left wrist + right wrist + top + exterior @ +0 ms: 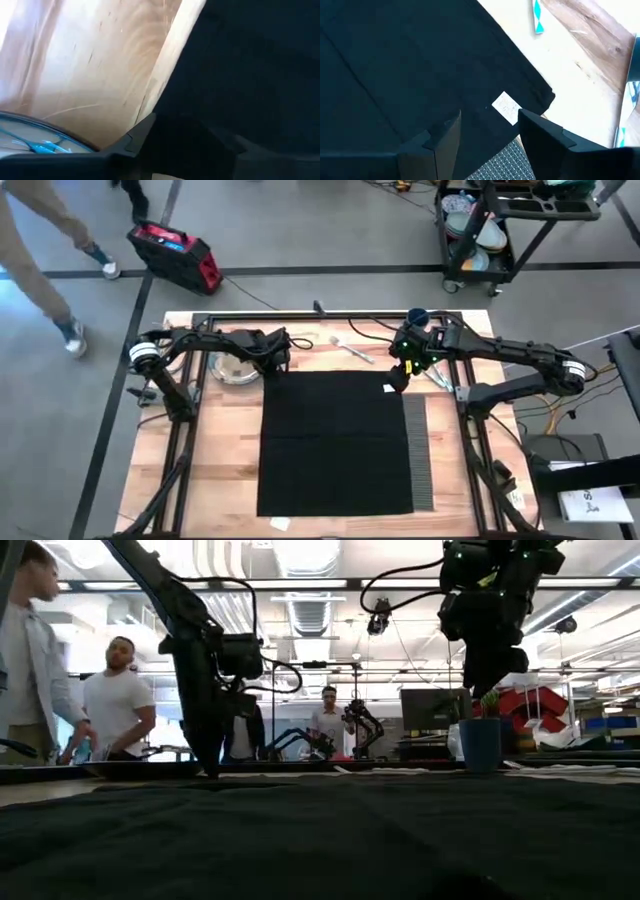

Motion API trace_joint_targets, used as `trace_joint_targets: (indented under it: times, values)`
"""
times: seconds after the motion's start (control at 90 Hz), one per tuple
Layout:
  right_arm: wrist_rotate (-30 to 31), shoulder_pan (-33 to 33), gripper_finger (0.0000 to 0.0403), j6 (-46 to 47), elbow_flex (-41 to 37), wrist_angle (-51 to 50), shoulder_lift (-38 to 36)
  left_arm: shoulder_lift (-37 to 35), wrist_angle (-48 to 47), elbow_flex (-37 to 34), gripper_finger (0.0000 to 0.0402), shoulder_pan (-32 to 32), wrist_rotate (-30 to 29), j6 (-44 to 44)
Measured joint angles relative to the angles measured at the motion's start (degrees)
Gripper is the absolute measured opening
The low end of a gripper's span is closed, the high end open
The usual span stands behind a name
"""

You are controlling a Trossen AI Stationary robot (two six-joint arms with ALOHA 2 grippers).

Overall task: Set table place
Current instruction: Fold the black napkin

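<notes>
High view findings: a black cloth napkin (335, 442) is spread flat across the middle of the table (215, 470), covering most of a grey ribbed placemat (419, 450), of which only a strip along one side is exposed. A round silvery plate (234, 368) is seen just beside the left gripper (276, 364); whether anything lies on it cannot be told. A dark blue cup (418, 316) stands just behind the right gripper (398, 377); its contents cannot be seen. A fork (352, 349) lies on bare wood between the two grippers, and further cutlery (437, 378) lies close beside the right gripper.

The left arm is reached across to the napkin's far corner nearest the plate, gripper lowered to the cloth. Whether its fingers are parted or closed cannot be told.

The right arm is angled down over the opposite far corner. In the right wrist view its fingers (442, 140) are held moderately apart, nothing gripped, with a small white label (506, 106) on the napkin framed between them.

People are noted in the room beyond.
</notes>
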Motion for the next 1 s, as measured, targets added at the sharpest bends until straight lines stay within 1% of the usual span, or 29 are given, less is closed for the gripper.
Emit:
trace_joint_targets:
  times: [0.089,0.156,0.222,0.3,0.356,0.6,0.711,0.933,1.0]
  values:
    - [-0.01,0.02,0.0180,-0.03,0.00,0.13,0.00,0.01,-0.02,-0.01,0.0127,-0.02,0.19,-0.61]
    - [0.02,0.02,0.0181,-0.11,0.00,0.12,0.00,-0.11,-0.13,-0.01,0.0113,-0.04,0.13,-1.27]
    - [0.02,0.02,0.0181,-0.54,0.00,0.18,0.00,-0.22,-0.97,0.16,0.0083,-0.04,0.17,-1.63]
    - [0.02,0.02,0.0180,-0.70,0.00,0.24,0.00,-0.54,-1.79,0.17,0.0031,-0.11,0.66,-2.03]
    - [0.03,0.02,0.0181,-0.78,0.00,0.29,0.05,-0.64,-1.95,0.15,0.0011,-0.11,1.94,-2.55]
    - [0.04,0.02,0.0177,-1.22,-0.12,0.43,0.09,-2.11,-3.11,0.01,0.0001,-0.54,3.05,-3.84]
    - [-0.03,0.02,0.0174,-1.46,-1.70,1.52,0.09,-5.19,-2.94,0.04,0.0000,-0.89,2.95,-4.77]
    - [-0.97,-0.50,0.0174,0.40,-7.49,8.77,0.76,-11.72,-2.56,0.08,0.0000,-1.53,1.48,-7.26]
    - [0.30,-1.09,0.0174,1.35,-8.70,10.22,1.51,-12.85,-2.16,0.08,0.0000,-1.89,1.50,-8.25]
